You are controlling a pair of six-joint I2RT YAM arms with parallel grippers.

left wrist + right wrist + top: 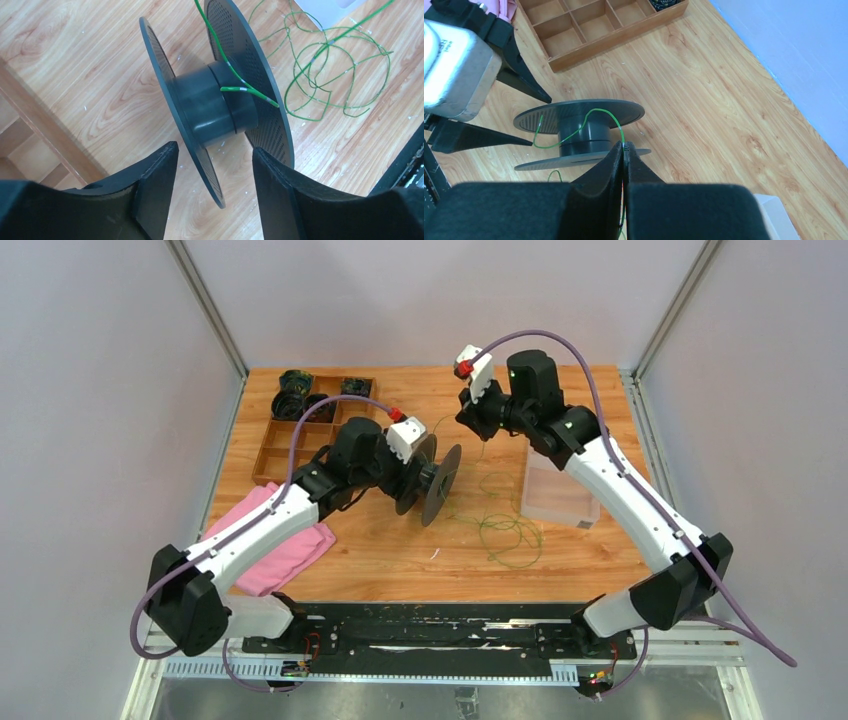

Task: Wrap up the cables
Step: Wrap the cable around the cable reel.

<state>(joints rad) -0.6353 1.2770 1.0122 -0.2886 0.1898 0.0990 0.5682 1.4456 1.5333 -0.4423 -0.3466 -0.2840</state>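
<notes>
Winding step. We see the right fingers [614, 170] pinched shut on the cable [212, 35], which runs to the spool [210, 100] hub; slack loops lie on the counter [600, 410]. The left fingers [155, 175] stand open astride the spool; next, we judge, grip and turn it.

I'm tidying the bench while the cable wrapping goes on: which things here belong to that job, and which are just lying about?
In the job:
- green cable, pinched in the shut right gripper
- black spool, its near flange between the fingers of the open left gripper

Lying about:
- wooden compartment tray
- pink cloth
- clear plastic box
</notes>
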